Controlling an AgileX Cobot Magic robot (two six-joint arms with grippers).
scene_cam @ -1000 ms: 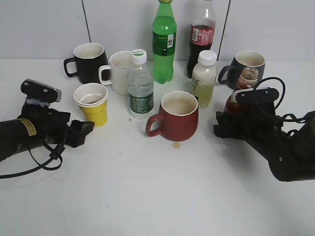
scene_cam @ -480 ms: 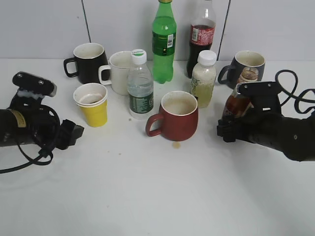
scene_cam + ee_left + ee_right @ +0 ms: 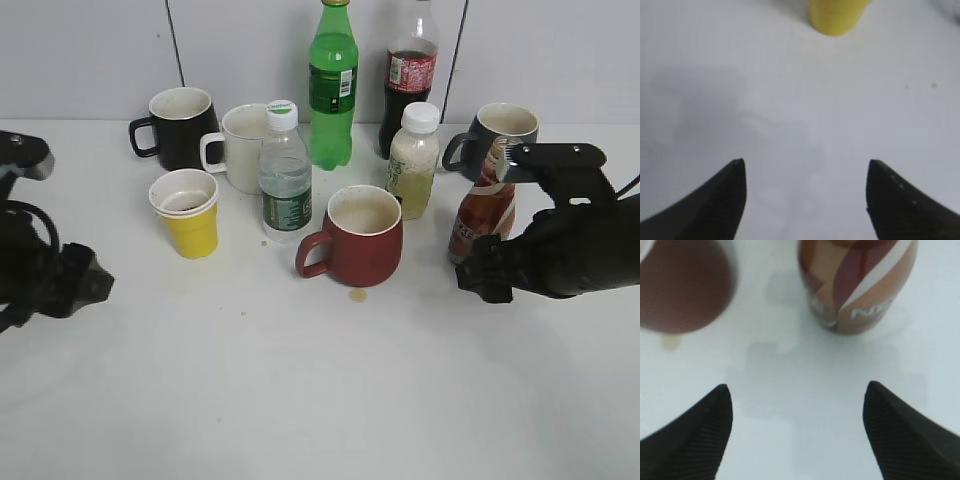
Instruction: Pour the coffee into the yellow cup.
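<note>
The coffee bottle (image 3: 484, 212) stands upright on the table's right side, capless, with a red-brown and white label. It fills the top of the right wrist view (image 3: 857, 285). My right gripper (image 3: 478, 277) is open and empty, just in front of the bottle, apart from it; its jaws show wide apart in the right wrist view (image 3: 797, 405). The yellow cup (image 3: 188, 213) stands upright at the left; its base shows at the top of the left wrist view (image 3: 836, 16). My left gripper (image 3: 88, 283) is open and empty, well left of the cup; it also shows in its wrist view (image 3: 805, 172).
A dark red mug (image 3: 358, 236) stands in the middle, beside a water bottle (image 3: 285, 175) and a pale juice bottle (image 3: 413, 160). Behind are a black mug (image 3: 178, 128), a cream mug (image 3: 240, 147), a green bottle (image 3: 333, 85), a cola bottle (image 3: 410, 75) and a dark mug (image 3: 500, 130).
My left gripper has drawn back to the left, away from the yellow cup. My right arm has pulled back to the right, off the coffee bottle, which now stands mostly uncovered.
</note>
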